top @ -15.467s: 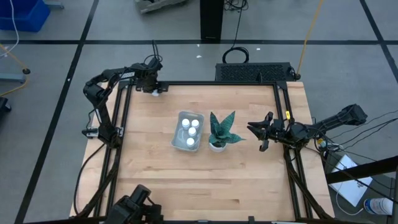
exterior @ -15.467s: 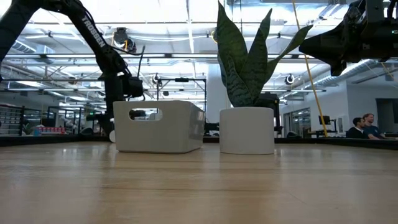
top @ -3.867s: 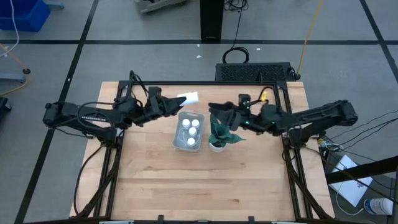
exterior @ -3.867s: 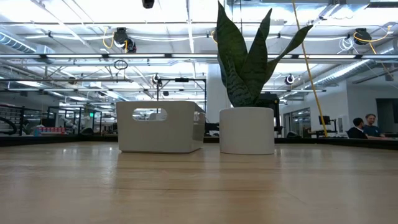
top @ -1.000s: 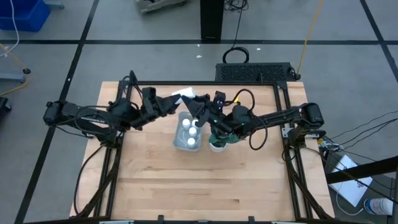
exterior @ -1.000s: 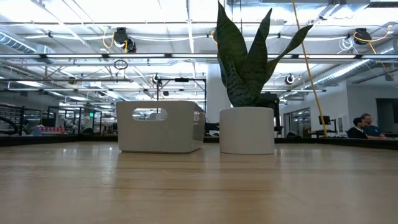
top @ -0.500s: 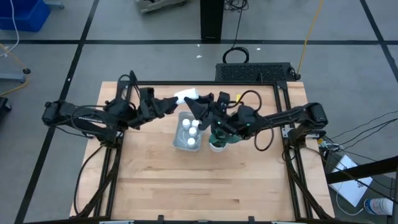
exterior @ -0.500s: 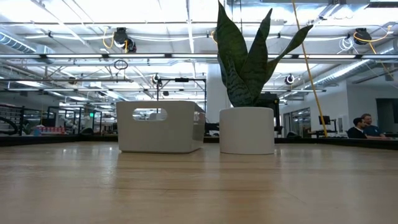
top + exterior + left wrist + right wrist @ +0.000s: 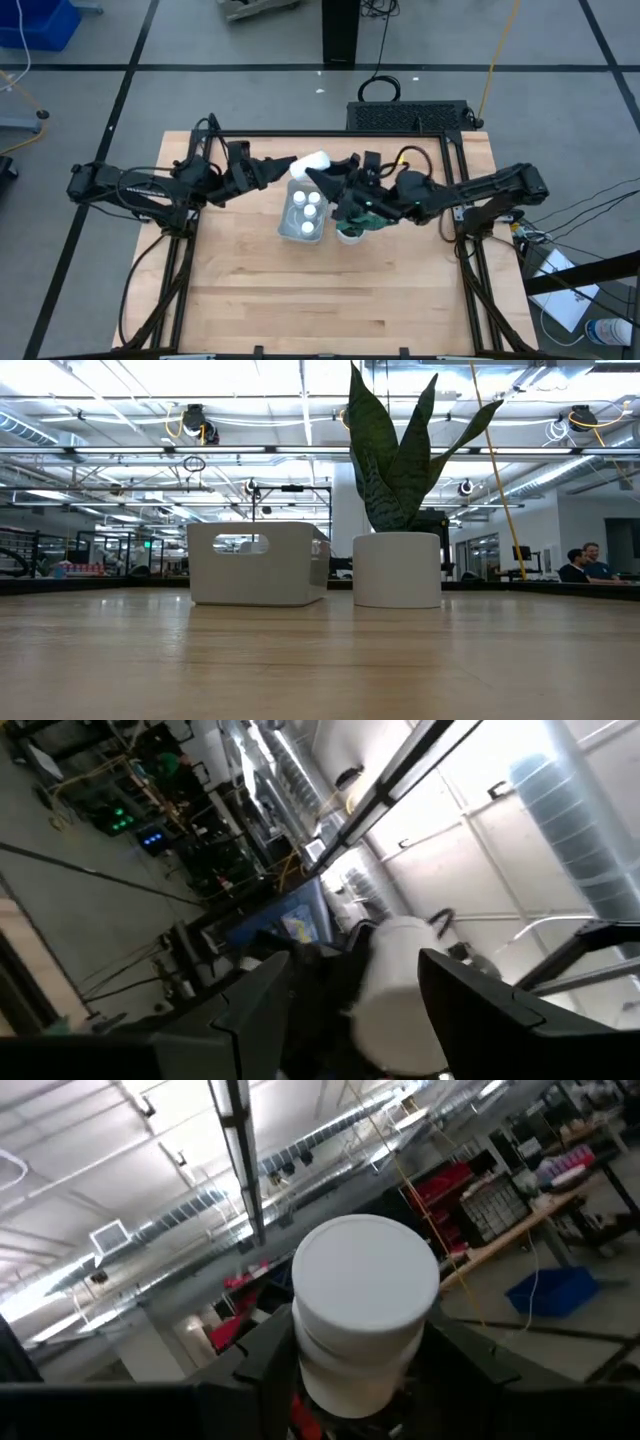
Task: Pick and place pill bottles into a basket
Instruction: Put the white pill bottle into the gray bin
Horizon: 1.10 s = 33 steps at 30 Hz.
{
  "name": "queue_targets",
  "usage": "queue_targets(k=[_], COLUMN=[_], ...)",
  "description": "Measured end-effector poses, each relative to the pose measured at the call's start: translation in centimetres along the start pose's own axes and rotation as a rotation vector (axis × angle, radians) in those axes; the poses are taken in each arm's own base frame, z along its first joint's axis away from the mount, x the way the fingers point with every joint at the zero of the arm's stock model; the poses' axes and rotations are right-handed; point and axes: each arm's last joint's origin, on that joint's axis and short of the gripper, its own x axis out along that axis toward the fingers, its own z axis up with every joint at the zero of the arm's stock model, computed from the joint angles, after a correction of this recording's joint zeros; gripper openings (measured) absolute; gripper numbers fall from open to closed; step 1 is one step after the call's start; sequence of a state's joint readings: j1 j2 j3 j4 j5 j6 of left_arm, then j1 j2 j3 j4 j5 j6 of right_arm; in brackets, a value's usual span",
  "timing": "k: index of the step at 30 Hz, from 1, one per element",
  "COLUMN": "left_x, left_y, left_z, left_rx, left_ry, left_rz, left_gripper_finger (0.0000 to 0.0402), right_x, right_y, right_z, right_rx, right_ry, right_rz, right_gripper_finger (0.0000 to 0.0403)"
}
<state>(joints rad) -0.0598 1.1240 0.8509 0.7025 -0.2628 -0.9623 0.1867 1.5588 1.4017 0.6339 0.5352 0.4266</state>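
One table (image 9: 250,300), two arms meeting above its far middle. One basket (image 9: 287,212) beside one potted plant (image 9: 352,218); four pill bottles (image 9: 307,210) stand inside it. A fifth pill bottle (image 9: 311,161) hangs in the air just beyond the basket's far end, between left gripper (image 9: 281,166) and right gripper (image 9: 322,177). Right fingers (image 9: 262,1348) clamp it; left fingers (image 9: 250,1005) flank it, contact unclear.
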Motion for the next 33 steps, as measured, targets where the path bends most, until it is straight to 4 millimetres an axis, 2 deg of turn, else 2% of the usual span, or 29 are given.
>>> queue_targets(k=[3,6,8,12,17,18,23,27,33], left_x=[0.0,0.0,-0.1,-0.2,-0.5,-0.6,-0.9,-0.9,-1.0], left_y=[0.2,0.7,1.0,1.4,0.8,0.8,0.8,0.9,0.7], left_z=[-0.1,-0.5,-0.7,-1.0,-0.6,-0.6,-0.5,-0.6,-1.0], left_rx=[0.022,0.039,0.047,0.049,0.088,0.089,0.091,0.067,0.042], left_ry=[0.011,0.048,0.072,0.118,0.151,0.153,0.165,0.173,0.194], left_rz=[0.016,0.067,0.101,0.135,0.086,0.088,0.119,0.138,0.125], left_gripper_finger=[0.0225,0.0220,0.0203,0.0134,0.0022,0.0012,0.0019,0.0005,0.0006], right_x=[-0.8,-1.3,-1.6,-2.4,-2.8,-2.8,-2.8,-2.8,-2.6], right_y=[0.5,0.7,0.7,0.7,0.7,0.7,0.6,0.5,0.1], right_z=[0.6,0.2,-0.2,-0.6,-1.3,-1.2,-1.3,-1.2,-1.2], right_rx=[0.013,-0.014,-0.013,0.005,0.035,0.046,0.035,0.038,0.049], right_ry=[0.046,0.086,0.130,0.207,0.240,0.243,0.244,0.240,0.246], right_rz=[-0.024,-0.062,-0.089,-0.143,-0.177,-0.173,-0.196,-0.196,-0.216], right_gripper_finger=[0.0159,0.0159,0.0159,0.0159,0.0159,0.0159,0.0160,0.0160,0.0160])
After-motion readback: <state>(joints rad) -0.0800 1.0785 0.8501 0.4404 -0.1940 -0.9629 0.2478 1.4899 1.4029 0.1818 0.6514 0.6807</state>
